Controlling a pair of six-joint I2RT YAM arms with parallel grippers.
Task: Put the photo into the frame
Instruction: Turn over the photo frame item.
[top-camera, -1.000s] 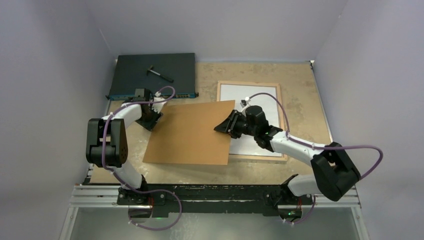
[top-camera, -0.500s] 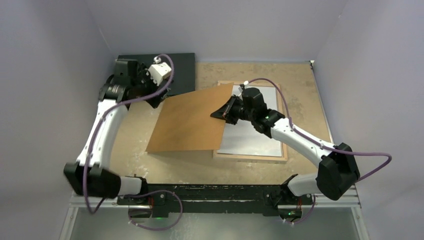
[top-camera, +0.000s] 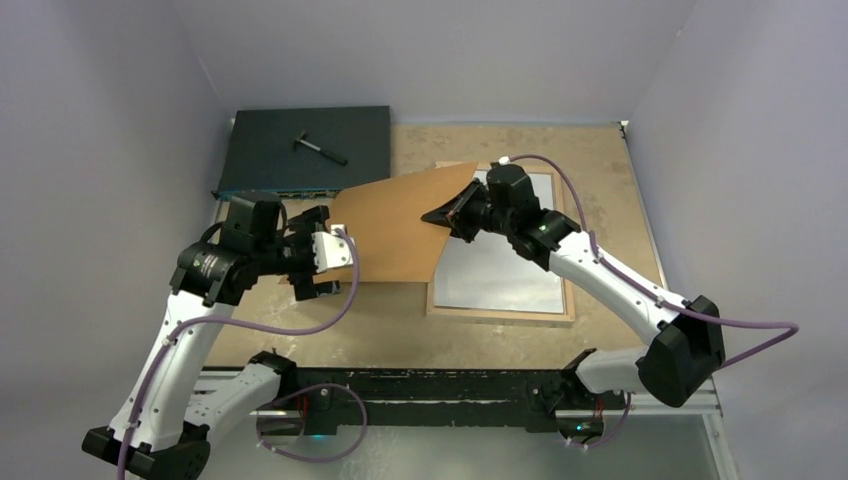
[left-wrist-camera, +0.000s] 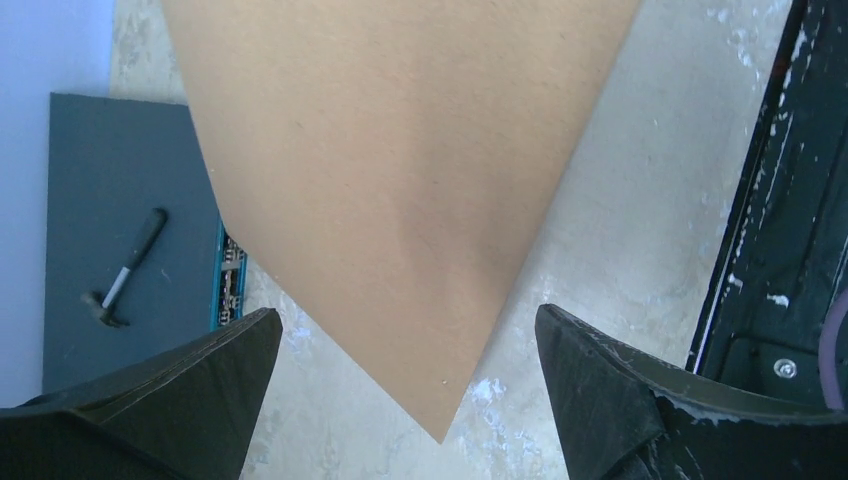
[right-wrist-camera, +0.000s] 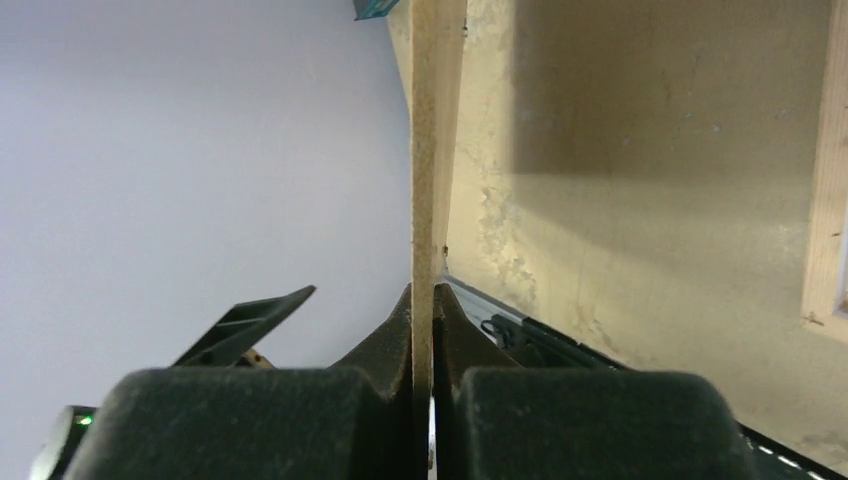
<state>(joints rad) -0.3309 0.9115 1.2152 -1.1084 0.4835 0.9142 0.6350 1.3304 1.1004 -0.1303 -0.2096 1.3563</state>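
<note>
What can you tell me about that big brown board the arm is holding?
The brown board is a thin, flat, plain rectangle, matte like cardboard or fibreboard, with a paler cut edge. The right gripper pinches its right side, holding it tilted above the table. Its right part overlaps the frame in the top view. One corner points between the open fingers of the left gripper, which do not touch it.

Brown board (left-wrist-camera: 400, 180) beyond spread left claw (left-wrist-camera: 407, 313), hammer (left-wrist-camera: 125, 283) on dark box (left-wrist-camera: 90, 200)
</note>
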